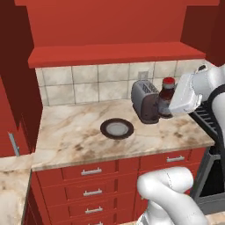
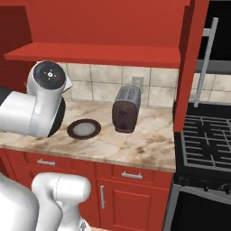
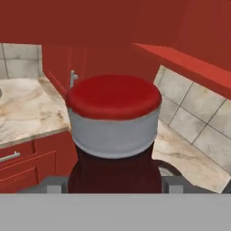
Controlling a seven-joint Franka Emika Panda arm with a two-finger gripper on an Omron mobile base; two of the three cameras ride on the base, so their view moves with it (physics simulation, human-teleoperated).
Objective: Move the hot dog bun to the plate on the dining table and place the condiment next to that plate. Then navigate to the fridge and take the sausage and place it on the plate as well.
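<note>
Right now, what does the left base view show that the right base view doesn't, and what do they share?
Left base view alone: the condiment, red-capped, beside the toaster with the white hand against it. Right base view alone: an oven handle. Both share the toaster, the dark-rimmed dish, the marbled counter and the tiled backsplash.

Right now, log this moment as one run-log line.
pincer: shut on condiment | condiment: lifted, beside toaster | dish: on counter | plate step: not yet done
</note>
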